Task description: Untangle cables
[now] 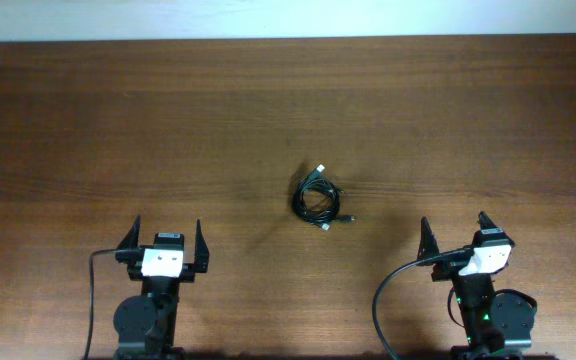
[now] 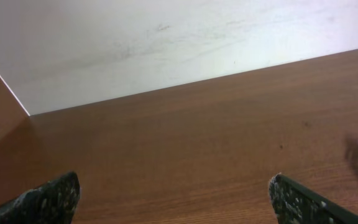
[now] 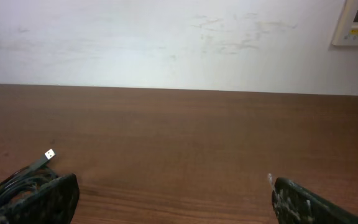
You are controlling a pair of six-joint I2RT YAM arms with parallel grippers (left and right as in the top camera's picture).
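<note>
We are starting out: our left gripper (image 1: 166, 238) is sitting released at 7 o'clock, the coil of black USB cables (image 1: 318, 196) is lying knotted and untouched at centre, and our right gripper (image 1: 454, 232) is gaping at 5 o'clock. Next, we are likely reaching in to pinch 1 strand.

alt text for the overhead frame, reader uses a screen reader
A small knotted coil of thin black cables lies near the middle of a brown wooden table. The left gripper and right gripper sit near the table's bottom edge, both open and empty, neither touching the coil.
</note>
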